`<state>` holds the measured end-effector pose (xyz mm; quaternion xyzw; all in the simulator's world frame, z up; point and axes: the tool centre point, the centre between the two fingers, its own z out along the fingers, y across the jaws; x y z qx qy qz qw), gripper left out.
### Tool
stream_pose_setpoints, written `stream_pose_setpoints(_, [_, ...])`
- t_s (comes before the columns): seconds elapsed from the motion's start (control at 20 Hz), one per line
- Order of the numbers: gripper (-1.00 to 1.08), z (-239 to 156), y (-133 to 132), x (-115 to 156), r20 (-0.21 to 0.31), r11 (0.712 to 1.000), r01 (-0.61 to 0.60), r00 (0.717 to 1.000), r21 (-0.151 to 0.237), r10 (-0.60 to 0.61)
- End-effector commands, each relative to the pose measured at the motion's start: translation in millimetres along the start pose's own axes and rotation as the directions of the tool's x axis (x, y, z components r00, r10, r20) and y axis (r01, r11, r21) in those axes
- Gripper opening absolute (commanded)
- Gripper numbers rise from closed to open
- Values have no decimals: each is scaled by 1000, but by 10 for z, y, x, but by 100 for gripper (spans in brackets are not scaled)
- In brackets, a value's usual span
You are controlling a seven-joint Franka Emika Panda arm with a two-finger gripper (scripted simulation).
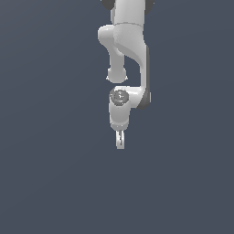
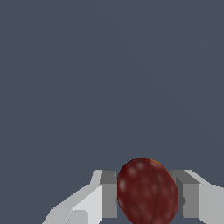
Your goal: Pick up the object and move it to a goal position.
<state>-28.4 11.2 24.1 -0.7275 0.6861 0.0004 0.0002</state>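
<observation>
In the wrist view the object (image 2: 148, 192), a dark red roundish blob with pale mottling, fills the gap between my grey finger pads (image 2: 109, 199), which touch it on both sides. My gripper (image 2: 149, 201) is shut on it. In the exterior view the white arm hangs down the middle of the picture and the gripper (image 1: 119, 140) points downward, seen edge-on, with its fingers close together. The object does not show there; the fingers hide it.
Plain dark grey-blue ground surrounds the arm in both views. The arm's white links (image 1: 130, 41) and wrist joint (image 1: 120, 97) stand above the gripper in the exterior view. No other things or edges show.
</observation>
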Motion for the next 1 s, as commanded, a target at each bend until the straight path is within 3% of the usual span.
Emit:
stream_pose_setpoints(0.0, [-100, -54, -1, 186, 0, 1000, -2, 1000, 1, 2])
stream_pose_setpoints(0.5, [-100, -293, -33, 1016, -1, 1000, -2, 1000, 0, 2])
stream_pose_setpoints(0.95, [-100, -317, -57, 1102, -1, 1000, -2, 1000, 0, 2])
